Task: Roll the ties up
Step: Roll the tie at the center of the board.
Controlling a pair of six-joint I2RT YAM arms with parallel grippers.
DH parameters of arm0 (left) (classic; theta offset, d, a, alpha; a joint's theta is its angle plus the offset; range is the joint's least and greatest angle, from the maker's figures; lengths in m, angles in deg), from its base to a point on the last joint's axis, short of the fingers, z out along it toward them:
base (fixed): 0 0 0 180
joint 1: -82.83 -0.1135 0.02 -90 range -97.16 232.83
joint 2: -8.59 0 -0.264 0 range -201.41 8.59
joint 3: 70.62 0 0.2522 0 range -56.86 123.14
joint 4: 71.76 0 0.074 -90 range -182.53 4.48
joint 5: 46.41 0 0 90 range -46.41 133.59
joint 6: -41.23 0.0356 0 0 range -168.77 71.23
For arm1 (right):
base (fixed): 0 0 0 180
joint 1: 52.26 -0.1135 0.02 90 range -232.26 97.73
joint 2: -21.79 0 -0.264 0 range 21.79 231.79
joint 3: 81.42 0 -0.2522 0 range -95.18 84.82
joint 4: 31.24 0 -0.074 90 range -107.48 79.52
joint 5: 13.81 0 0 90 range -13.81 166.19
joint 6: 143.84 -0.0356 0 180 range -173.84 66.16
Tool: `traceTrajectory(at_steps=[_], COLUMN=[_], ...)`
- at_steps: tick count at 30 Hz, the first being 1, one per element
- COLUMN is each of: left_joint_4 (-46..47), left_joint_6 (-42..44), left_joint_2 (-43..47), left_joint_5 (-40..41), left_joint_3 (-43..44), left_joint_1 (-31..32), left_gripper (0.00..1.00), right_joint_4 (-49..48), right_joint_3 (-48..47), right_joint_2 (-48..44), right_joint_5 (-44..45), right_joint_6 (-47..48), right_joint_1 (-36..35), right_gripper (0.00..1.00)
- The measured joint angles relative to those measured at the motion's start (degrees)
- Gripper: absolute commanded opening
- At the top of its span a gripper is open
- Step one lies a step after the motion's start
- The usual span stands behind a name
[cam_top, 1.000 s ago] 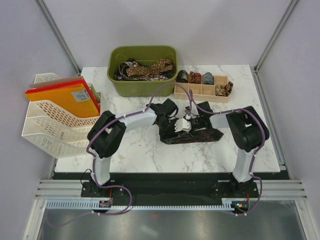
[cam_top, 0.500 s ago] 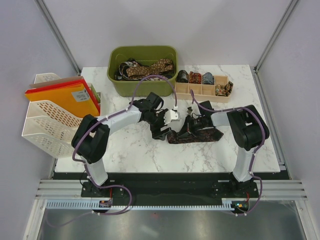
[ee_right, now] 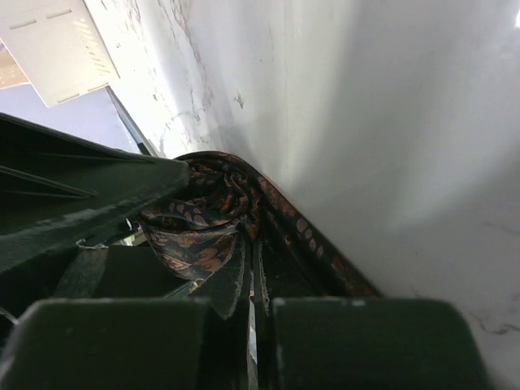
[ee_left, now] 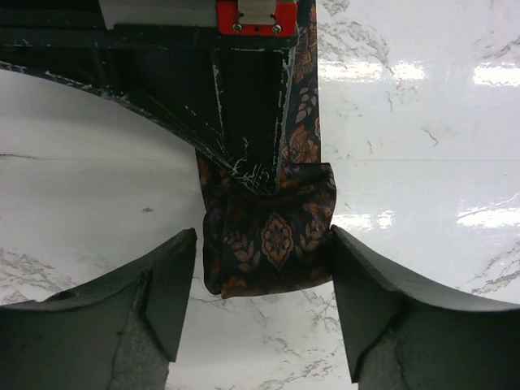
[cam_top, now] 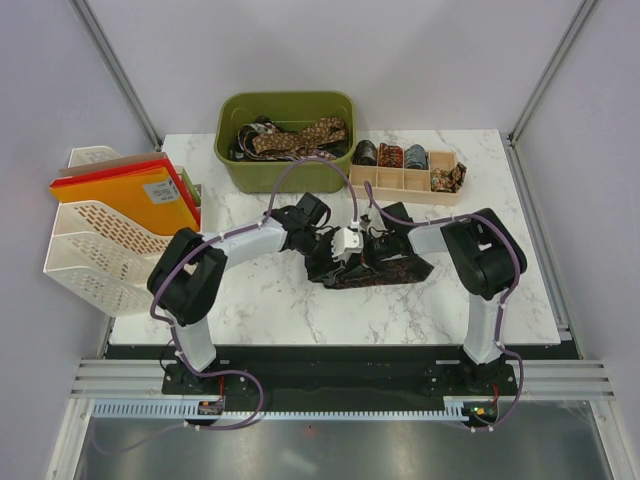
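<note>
A dark brown tie [cam_top: 395, 268] with an orange leaf print lies on the marble table, its left end wound into a small roll [ee_left: 268, 244]. My left gripper [ee_left: 262, 240] is open, with its fingers on either side of that roll; the right finger [ee_left: 357, 284] touches it. In the top view the left gripper [cam_top: 345, 247] sits just left of my right gripper [cam_top: 376, 243]. My right gripper [ee_right: 253, 284] is shut on the tie's strip right behind the roll [ee_right: 199, 227]. The right gripper's body with a red plate [ee_left: 256, 16] shows in the left wrist view.
A green bin [cam_top: 285, 170] with several loose ties stands at the back. A wooden divider tray [cam_top: 400, 187] to its right holds rolled ties. A white file rack [cam_top: 105, 250] with orange folders stands at the left edge.
The left gripper drew back left and up from the tie, then came back down around the rolled end. The right gripper shifted slightly left, still holding the tie.
</note>
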Motion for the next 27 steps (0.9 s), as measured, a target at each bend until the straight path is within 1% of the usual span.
traceTrajectory(at_steps=[2, 3, 4, 14, 21, 27], left_joint_4=[-0.1, -0.2, -0.5, -4.2, -8.1, -10.5], left_joint_6=[0.2, 0.4, 0.4, -0.2, -1.5, -1.7], left_joint_2=[-0.4, -0.5, -0.7, -2.8, -6.6, -9.0], left_joint_5=[0.3, 0.3, 0.4, 3.8, 6.8, 8.1], left_joint_3=[-0.1, -0.1, 0.0, 3.1, 8.1, 11.3], left_joint_1=[0.3, 0.4, 0.7, 2.2, 4.2, 5.2], left_gripper=[0.56, 0.50, 0.48, 0.45, 0.44, 0.43], right_joint_4=[-1.2, -2.2, -3.1, -11.1, -14.0, -11.7], right_joint_3=[0.4, 0.7, 0.9, 3.2, 4.8, 4.8], right_joint_2=[0.0, 0.0, 0.2, 0.7, 0.4, -0.4], right_joint_5=[0.3, 0.5, 0.6, 2.4, 2.4, 2.3], right_joint_6=[-1.3, -2.2, -3.0, -10.3, -12.8, -11.8], right_joint_1=[-0.2, -0.4, -0.6, -2.8, -2.6, -1.2], right_gripper=[0.00, 0.00, 0.00, 0.00, 0.10, 0.16])
